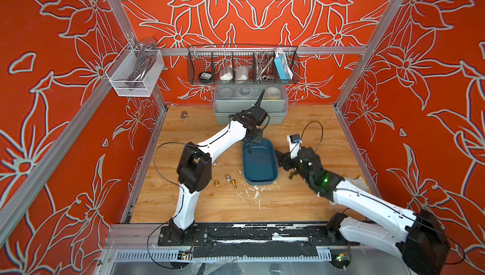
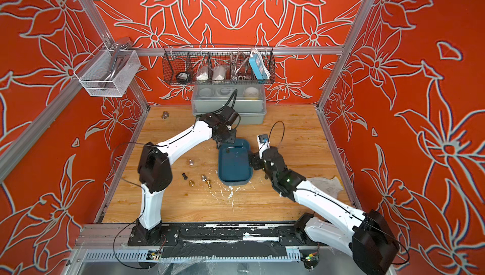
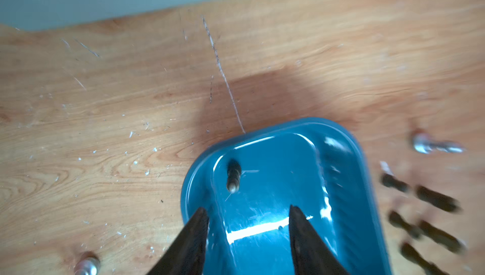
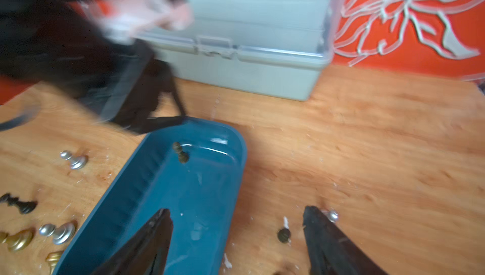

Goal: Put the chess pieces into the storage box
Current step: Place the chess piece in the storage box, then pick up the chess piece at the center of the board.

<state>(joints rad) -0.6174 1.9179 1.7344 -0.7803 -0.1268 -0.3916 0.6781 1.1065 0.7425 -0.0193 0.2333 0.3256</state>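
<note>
Tabletop (image 1: pixel 301 202): grey box (image 1: pixel 275 114) behind storage box (image 1: pixel 259 167).

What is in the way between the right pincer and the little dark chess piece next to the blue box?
Nothing visible. The dark chess piece lies on the wood between the open right pincer's two sides, beside the storage box. A silver piece sits close by and might get bumped.

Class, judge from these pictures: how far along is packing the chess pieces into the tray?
Done: one dark piece lies in the tray. In hand: nothing; the left gripper and right gripper are open and empty. Left: silver, gold and dark pieces on the table, either side of the tray.
</note>
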